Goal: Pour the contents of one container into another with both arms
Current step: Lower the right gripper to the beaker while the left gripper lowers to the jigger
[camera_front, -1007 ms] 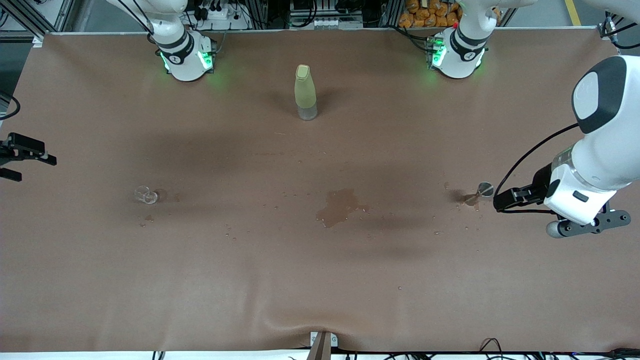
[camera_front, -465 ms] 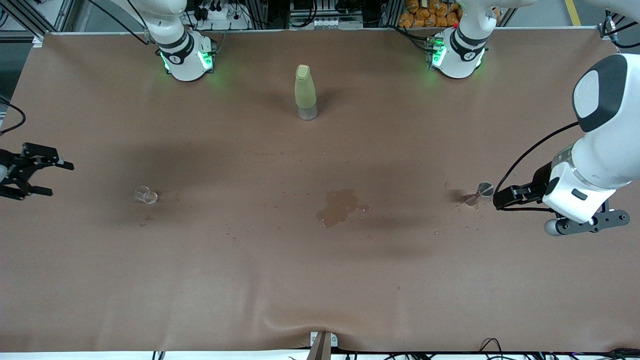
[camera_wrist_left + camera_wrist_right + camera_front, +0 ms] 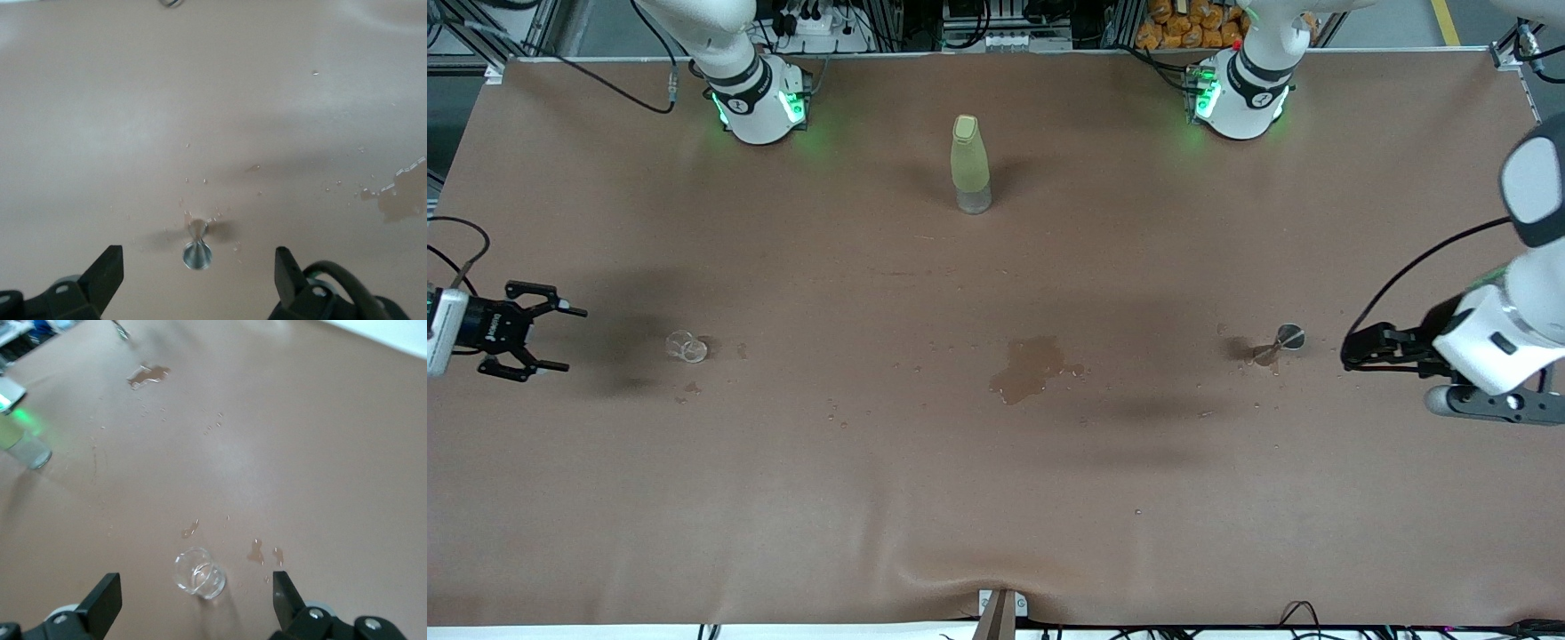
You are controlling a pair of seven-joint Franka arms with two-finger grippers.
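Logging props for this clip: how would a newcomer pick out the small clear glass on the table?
On the brown table, look toward the right arm's end, just ahead of the open right gripper. The small clear glass stands there, squat and transparent, unlike the tall yellow-green bottle between the arms' bases.

Open brown table [image 3: 871,498], upright bottle [image 3: 970,164] mid-table near bases, small glass [image 3: 686,347] just beside right tool [image 3: 551,339]

Two white arms, black-banded joints.
Green lights glow on both bases [image 3: 760,102]; black cables trail to each black gripper [image 3: 547,340].
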